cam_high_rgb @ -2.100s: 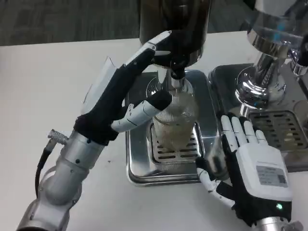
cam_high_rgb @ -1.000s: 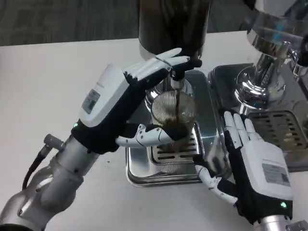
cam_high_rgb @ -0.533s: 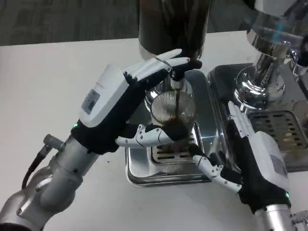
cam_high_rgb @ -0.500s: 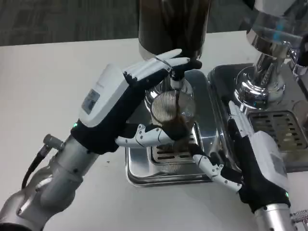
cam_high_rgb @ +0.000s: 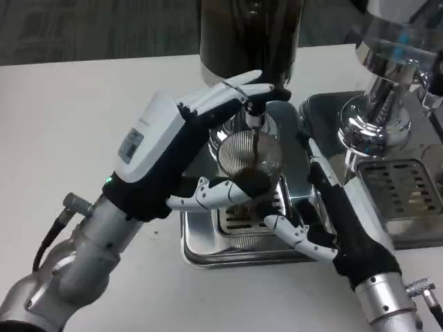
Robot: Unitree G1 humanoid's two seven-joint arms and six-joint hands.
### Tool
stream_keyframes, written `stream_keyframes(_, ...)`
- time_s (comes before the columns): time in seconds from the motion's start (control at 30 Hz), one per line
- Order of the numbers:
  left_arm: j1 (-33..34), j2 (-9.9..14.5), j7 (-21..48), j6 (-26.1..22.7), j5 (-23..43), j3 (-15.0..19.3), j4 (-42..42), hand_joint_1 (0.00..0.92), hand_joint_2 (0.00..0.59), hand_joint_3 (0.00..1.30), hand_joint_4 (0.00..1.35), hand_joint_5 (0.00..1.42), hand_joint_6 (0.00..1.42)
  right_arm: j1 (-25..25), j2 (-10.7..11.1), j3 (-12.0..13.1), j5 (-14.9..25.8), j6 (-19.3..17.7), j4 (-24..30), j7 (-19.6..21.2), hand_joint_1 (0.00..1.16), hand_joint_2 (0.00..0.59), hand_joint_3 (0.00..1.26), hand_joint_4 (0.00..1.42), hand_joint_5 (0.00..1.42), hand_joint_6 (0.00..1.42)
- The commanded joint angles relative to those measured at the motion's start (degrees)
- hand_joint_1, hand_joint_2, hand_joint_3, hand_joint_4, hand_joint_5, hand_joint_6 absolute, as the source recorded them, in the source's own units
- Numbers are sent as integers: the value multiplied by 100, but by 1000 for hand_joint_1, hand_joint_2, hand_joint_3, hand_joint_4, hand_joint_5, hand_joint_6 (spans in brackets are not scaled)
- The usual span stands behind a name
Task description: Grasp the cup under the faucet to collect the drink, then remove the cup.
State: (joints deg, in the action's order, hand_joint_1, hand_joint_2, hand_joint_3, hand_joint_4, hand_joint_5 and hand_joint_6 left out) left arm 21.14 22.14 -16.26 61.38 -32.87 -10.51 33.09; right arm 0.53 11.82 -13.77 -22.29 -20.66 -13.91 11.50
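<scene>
A ribbed clear glass cup (cam_high_rgb: pixel 248 160) stands on the grate of the steel drip tray (cam_high_rgb: pixel 201 250), right under the faucet (cam_high_rgb: pixel 255 119) of the dark dispenser (cam_high_rgb: pixel 250 34). A thin dark stream runs into the cup, and dark drink has pooled in its bottom. My left hand (cam_high_rgb: pixel 173 149) reaches over from the left. Its fingers (cam_high_rgb: pixel 232 93) lie stretched across the faucet's lever, and its thumb (cam_high_rgb: pixel 214 195) sits against the cup's lower front. My right hand (cam_high_rgb: pixel 336 211) stands edge-on just right of the cup, fingers straight and thumb (cam_high_rgb: pixel 292 232) spread below the cup, holding nothing.
A second, shiny chrome dispenser (cam_high_rgb: pixel 391 76) with its own drip tray and grate (cam_high_rgb: pixel 401 194) stands close at the right, behind my right hand. White table stretches out to the left and front.
The right hand has turned from showing its back to edge-on and moved left toward the cup. The left hand's fingers came down onto the lever, the drink started to flow, and the cup has darkened.
</scene>
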Motion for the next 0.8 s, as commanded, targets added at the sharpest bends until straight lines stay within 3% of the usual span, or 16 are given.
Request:
stream_keyframes(0.03,-66,58,128,15,-116,-149,71,0,153,354,214,415,419,-175,-24,30,87,-202,-207,-143,512,216,0,0,0,115)
stream_keyframes(0.8,-97,64,117,-40,-11,-113,118,0,170,377,234,430,410,-763,-171,13,214,-211,-895,-601,509,201,0,0,0,34)
